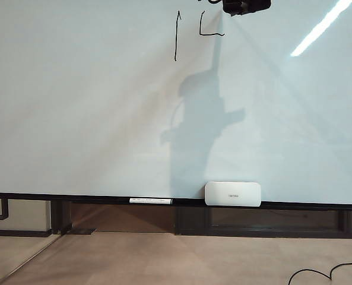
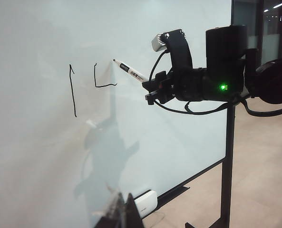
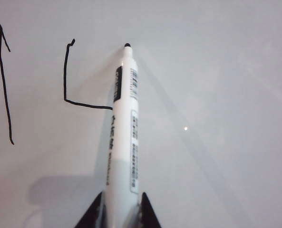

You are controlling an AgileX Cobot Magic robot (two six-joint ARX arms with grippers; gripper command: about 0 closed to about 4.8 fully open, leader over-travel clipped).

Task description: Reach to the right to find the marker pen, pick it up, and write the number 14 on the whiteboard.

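Note:
The whiteboard (image 1: 104,119) fills most of the exterior view. High on it the number 14 shows as a thin black vertical stroke (image 1: 177,35) and an L-shaped stroke (image 1: 208,28) to its right. My right gripper (image 3: 122,195) is shut on the marker pen (image 3: 124,133), a white barrel with a dark nib (image 3: 127,45). The nib stands at the board, above the right end of the L's bar. In the exterior view that gripper (image 1: 245,6) is at the top edge. My left gripper (image 2: 124,211) is held about level with the right one, shut and holding nothing.
On the black bottom rail (image 1: 75,197) lie a long capped white marker (image 1: 150,201) and a small white rounded box (image 1: 232,193). A black stand post (image 2: 228,166) rises under the right arm. A black cable (image 1: 324,273) lies on the floor at lower right.

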